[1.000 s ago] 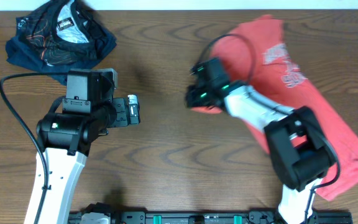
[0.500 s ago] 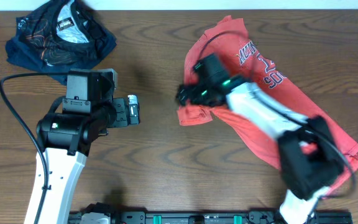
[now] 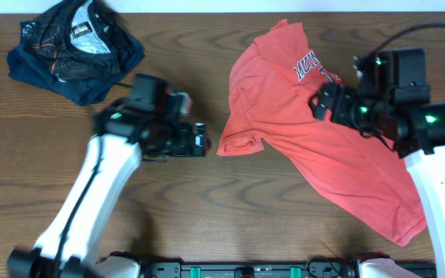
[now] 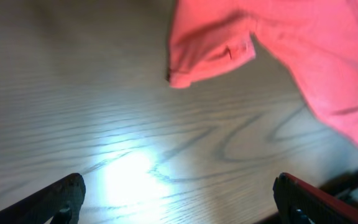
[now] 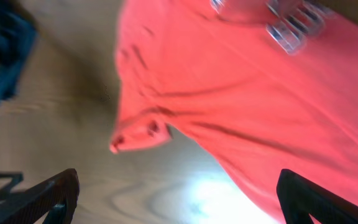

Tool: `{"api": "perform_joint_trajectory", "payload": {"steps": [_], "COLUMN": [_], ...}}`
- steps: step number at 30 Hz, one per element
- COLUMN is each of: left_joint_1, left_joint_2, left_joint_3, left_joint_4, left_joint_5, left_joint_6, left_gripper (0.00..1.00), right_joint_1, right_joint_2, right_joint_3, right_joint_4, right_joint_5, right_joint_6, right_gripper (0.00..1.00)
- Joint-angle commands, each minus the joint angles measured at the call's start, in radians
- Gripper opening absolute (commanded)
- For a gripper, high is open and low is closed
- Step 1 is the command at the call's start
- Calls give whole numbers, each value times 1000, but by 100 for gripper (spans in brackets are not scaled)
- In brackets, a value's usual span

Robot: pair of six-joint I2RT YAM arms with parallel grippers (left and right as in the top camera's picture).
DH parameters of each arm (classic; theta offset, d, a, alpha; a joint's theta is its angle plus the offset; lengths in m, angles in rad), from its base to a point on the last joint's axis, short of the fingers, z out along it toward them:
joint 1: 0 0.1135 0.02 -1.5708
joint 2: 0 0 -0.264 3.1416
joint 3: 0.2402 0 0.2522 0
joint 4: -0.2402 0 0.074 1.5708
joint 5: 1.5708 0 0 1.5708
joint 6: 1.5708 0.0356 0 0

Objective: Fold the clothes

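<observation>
both grippers spread wide and empty, coral t-shirt skewed on the table
dark navy garment point(image 3: 76, 50) sits well left of and beyond the left gripper point(image 3: 200, 141), whose jaws are wide and hold nothing. curled sleeve tip is just right of them. coral t-shirt point(image 3: 323, 154) has a diagonal long axis: lettered chest far, hem near-right. right gripper point(image 3: 321, 104) is over the chest, wide, empty. risk: pinching only the sleeve likely bunches the cloth.

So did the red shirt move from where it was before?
Yes. The red shirt slid left, closer to the dark clothes pile, which stayed in its top-left corner.
</observation>
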Motion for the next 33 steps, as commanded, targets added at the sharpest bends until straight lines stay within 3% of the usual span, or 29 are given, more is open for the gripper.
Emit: {"api": "perform_joint_trajectory", "payload": {"steps": [1,7,17,26,33], "left_joint_1": [-52,-82,-84,-87,-162], "left_joint_2": [72,188,367,408,411], "left_joint_3": [7,7,7,7,7], "left_joint_4": [27,140,248,299,345], "left_joint_5": [32,29,30,29,14], "left_joint_6": [31,31,31,31,31], "left_gripper": [98,98,98,98,98], "right_joint_1": [-22,-22,-21,-20,-19], "right_joint_2": [-5,-2,-2,-2,-2], "right_joint_3": [-3,-4,-4,-6,-28], "right_joint_4": [-67,-182,-211,-261,-264], "right_joint_5": [74,98,95,95,95], "right_joint_6": [-29,-27,32,32,32], "right_gripper": [99,99,99,99,99]}}
